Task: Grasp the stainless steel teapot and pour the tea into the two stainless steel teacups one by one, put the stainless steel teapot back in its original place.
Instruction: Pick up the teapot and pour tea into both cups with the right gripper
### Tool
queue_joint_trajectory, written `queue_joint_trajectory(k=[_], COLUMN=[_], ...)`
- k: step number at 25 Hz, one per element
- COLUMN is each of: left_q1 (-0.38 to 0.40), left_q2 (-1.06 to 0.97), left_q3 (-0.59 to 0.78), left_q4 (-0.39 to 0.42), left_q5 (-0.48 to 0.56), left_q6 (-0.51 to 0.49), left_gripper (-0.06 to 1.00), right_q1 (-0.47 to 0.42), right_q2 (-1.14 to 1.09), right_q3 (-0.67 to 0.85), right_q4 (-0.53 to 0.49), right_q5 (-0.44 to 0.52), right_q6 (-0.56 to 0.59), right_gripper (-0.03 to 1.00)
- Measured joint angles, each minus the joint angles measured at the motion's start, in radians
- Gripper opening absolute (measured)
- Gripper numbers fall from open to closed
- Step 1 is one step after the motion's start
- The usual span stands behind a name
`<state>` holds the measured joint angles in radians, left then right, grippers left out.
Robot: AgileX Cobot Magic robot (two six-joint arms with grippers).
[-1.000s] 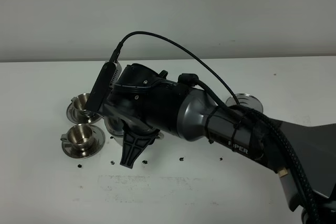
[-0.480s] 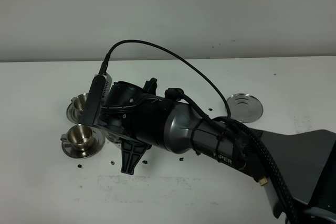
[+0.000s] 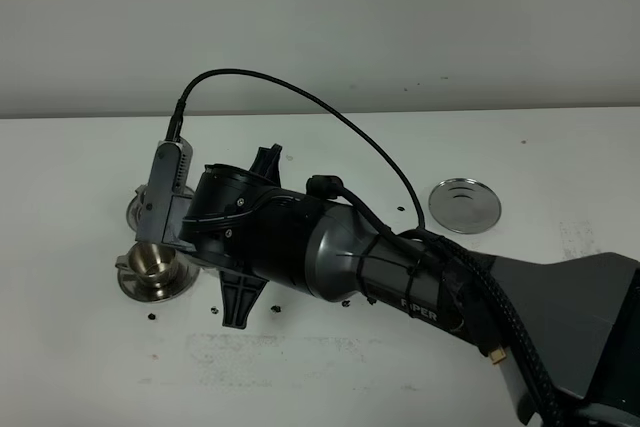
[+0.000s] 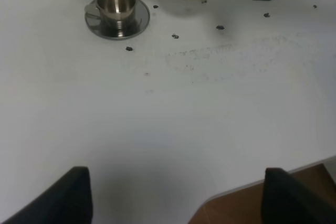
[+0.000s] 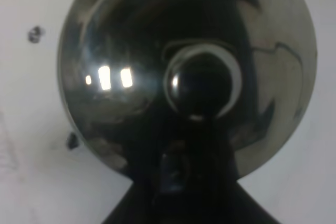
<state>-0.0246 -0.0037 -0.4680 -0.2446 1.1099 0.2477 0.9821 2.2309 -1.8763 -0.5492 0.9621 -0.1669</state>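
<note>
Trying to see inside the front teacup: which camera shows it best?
The left wrist view: the front teacup stands whole and unblocked on its saucer, mouth toward the camera. The exterior high view shows it smaller, close beside the right arm. The right wrist view shows only the teapot, no cup.

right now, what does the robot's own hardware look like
The right arm is glossy black at the wrist, then grey with white lettering. A thin black cable arcs to a silver camera box; a braided black sleeve runs along it. The left tool has black fingers.
</note>
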Motion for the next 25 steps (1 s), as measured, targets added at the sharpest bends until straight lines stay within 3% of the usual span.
queue_joint_trajectory(k=[25], left_q1=[0.000], left_q2=[0.000], left_q3=[0.000], left_q4=[0.000], left_q5=[0.001], left_q6=[0.000], left_gripper=[0.64], right_q1=[0.000], right_q2=[0.034], right_q3=[-0.001], right_q4=[-0.132], right_q5=[-0.059], right_q6=[-0.081], right_gripper=[0.21])
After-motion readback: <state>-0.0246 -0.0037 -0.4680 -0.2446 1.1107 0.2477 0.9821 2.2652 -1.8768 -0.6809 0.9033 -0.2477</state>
